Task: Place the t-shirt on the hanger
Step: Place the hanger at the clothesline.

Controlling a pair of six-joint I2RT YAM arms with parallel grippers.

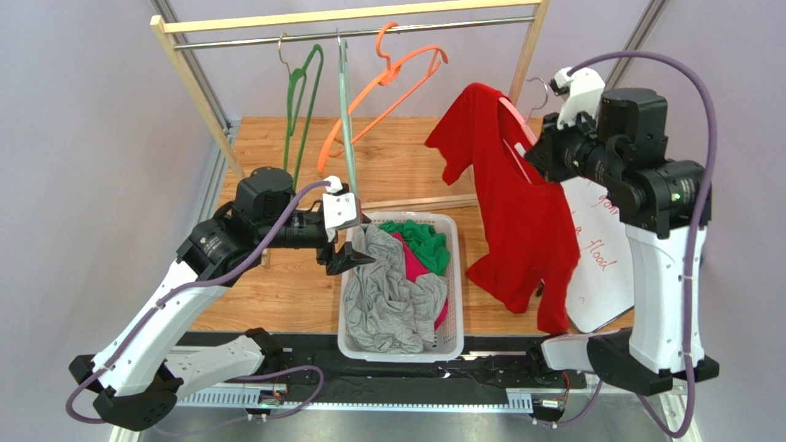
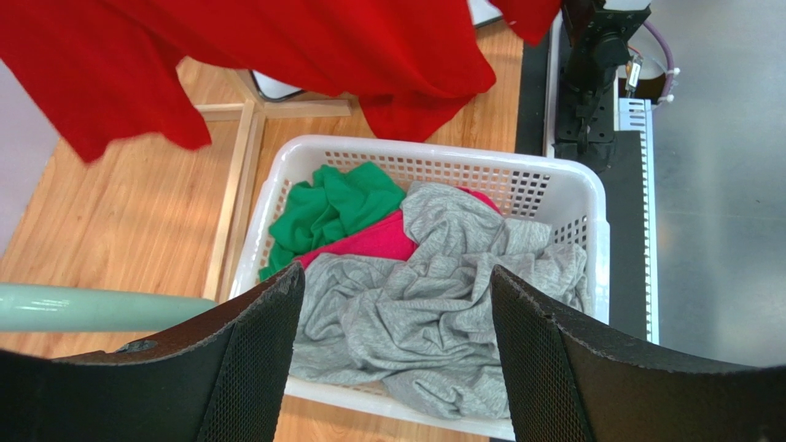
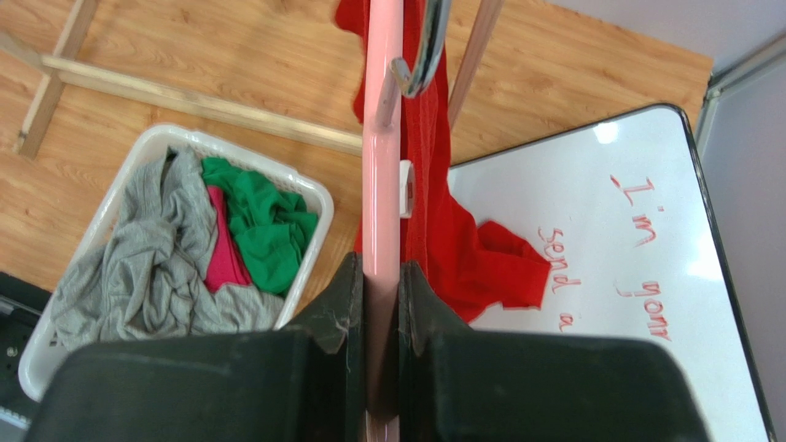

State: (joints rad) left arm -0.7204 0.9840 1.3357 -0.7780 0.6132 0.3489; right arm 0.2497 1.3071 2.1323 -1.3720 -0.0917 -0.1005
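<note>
The red t-shirt [image 1: 517, 212] hangs in the air right of the basket, draped over the pale pink hanger [image 1: 510, 109], whose metal hook [image 1: 538, 92] points up. My right gripper [image 1: 538, 158] is shut on the hanger's pink bar [image 3: 381, 138], with the shirt [image 3: 443, 230] hanging beside the bar. The right gripper [image 3: 380, 276] has its jaws pressed against the bar. My left gripper [image 1: 346, 258] is open and empty above the basket's left side. In the left wrist view the left gripper [image 2: 397, 285] frames grey cloth, and the shirt [image 2: 277, 46] hangs above.
A white basket [image 1: 398, 353] holds a grey garment [image 1: 387, 295], a green one [image 1: 420, 241] and pink cloth. A wooden rack [image 1: 351, 18] at the back carries green [image 1: 300, 101], mint-green [image 1: 346, 120] and orange [image 1: 397, 83] hangers. A whiteboard [image 1: 600, 267] lies at right.
</note>
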